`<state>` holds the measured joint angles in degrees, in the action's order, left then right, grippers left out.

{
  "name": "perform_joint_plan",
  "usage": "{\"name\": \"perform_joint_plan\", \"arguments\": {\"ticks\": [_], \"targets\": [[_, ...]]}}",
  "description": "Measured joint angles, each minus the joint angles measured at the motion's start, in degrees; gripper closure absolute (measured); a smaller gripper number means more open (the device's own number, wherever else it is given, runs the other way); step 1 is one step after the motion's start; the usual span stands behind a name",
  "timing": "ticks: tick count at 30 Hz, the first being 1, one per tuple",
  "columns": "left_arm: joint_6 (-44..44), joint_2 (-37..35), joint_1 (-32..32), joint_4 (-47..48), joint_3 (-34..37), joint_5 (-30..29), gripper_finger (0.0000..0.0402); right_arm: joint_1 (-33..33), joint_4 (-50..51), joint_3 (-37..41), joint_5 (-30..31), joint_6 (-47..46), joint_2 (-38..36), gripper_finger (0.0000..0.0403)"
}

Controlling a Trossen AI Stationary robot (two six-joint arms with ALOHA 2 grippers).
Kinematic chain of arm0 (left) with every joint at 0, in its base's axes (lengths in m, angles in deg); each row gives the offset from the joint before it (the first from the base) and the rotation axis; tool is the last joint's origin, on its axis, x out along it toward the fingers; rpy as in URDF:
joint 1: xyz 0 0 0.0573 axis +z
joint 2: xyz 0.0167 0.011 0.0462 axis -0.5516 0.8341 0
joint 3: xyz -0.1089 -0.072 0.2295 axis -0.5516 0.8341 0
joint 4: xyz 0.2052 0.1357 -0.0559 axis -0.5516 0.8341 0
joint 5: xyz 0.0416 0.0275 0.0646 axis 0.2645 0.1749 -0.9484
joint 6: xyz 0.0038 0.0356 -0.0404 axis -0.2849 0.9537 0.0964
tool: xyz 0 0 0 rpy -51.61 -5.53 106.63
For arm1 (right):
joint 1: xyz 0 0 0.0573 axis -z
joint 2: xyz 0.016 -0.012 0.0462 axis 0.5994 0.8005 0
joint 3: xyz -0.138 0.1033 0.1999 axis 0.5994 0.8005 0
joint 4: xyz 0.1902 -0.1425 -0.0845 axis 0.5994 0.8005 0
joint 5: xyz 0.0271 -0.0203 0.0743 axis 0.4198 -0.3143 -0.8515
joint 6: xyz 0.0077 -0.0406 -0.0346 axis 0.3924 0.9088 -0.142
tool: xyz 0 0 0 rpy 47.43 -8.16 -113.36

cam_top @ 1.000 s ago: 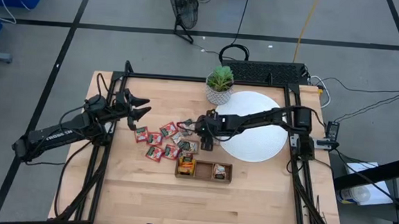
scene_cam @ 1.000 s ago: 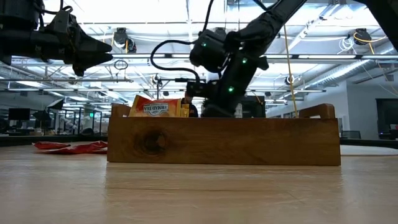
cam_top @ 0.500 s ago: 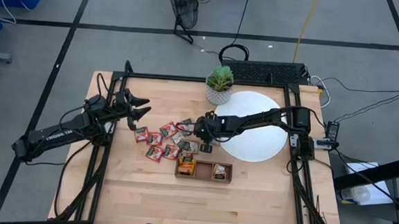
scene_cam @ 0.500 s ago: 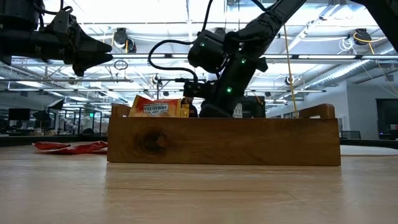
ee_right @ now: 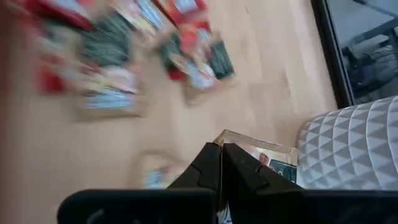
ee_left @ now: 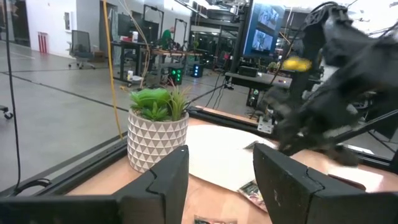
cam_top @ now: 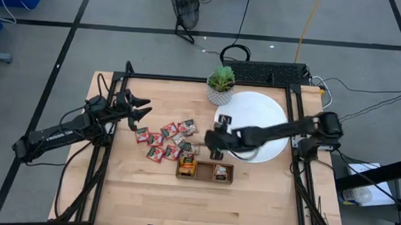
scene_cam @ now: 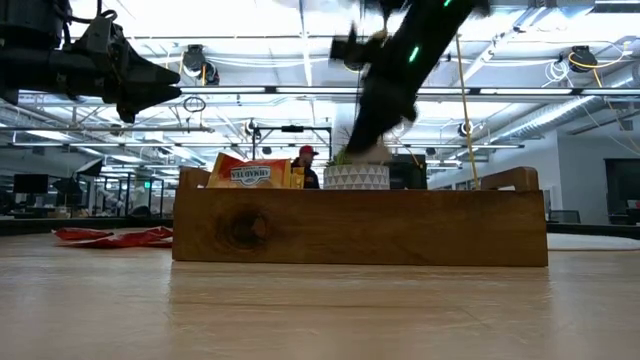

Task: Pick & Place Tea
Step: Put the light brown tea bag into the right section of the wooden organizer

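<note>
Red and pale tea sachets (cam_top: 165, 142) lie in a loose pile on the wooden table, left of the white disc (cam_top: 265, 146). My right gripper (cam_top: 220, 127) hangs in the air between the pile and the disc, shut on a pale sachet with dark print (cam_top: 224, 119). In the right wrist view the gripper (ee_right: 219, 149) has that sachet (ee_right: 261, 158) sticking out past its tips. My left gripper (cam_top: 145, 111) waits open and level above the table's left part, and nothing is between its fingers (ee_left: 221, 180). My right gripper pinches the pale sachet by one edge (ee_right: 235, 142) between its two fingertips. The fingers slant down from the table's right side. The sachet sticks out sideways beyond the tips, lifted clear of the table.
A brown wooden tray (cam_top: 205, 179) with three compartments stands just near of the pile, with an orange sachet (cam_top: 187, 167) and another sachet (cam_top: 220, 171) in it. A potted green plant (cam_top: 221, 86) stands at the disc's far left. A person (scene_cam: 308, 170) shows far behind the table.
My right gripper has risen from the right end of the pile. It now has the pale sachet up in the air. The move is fast, and it shows blurred in the low view.
</note>
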<state>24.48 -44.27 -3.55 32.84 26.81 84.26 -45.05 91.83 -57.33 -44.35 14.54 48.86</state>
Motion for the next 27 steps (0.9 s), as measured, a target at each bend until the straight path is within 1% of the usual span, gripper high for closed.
{"name": "perform_joint_plan", "arguments": {"ticks": [2, 4, 7, 10, 13, 18, 21, 27], "targets": [[0.00, 0.01, 0.00, -0.01, 0.00, 0.00, 0.0220, -4.00, 0.40, -0.07, 1.81, -4.17, -2.79, 0.0402], [0.00, 0.01, -0.01, -0.02, 0.00, 0.00, 0.0220, -8.17, 0.79, -0.13, 1.83, -7.50, -4.31, 0.0402], [0.00, 0.02, -0.01, -0.02, 0.00, 0.00, 0.0220, -14.24, 1.50, -0.11, 4.43, -11.67, -3.48, 0.0402], [0.00, 0.02, -0.01, 0.02, 0.00, 0.00, 0.0220, -18.05, 3.03, -0.11, 6.01, -17.77, -1.19, 0.0402], [0.00, 0.02, -0.01, 0.12, 0.00, 0.00, 0.0220, -20.01, 4.47, -0.11, 6.29, -23.47, 2.41, 0.0402], [0.00, 0.02, -0.01, 0.03, 0.00, 0.00, 0.0220, -21.68, 5.31, -0.11, 5.93, -28.72, 6.94, 0.0403], [0.00, 0.01, -0.01, 0.02, 0.00, 0.00, 0.0220, -22.46, 5.69, -0.11, 5.51, -30.78, 8.03, 0.0403], [0.01, 0.00, -0.01, -0.02, 0.00, 0.00, 0.0220, -23.49, 6.62, -0.07, 4.32, -33.54, 7.92, 0.0403]]}}
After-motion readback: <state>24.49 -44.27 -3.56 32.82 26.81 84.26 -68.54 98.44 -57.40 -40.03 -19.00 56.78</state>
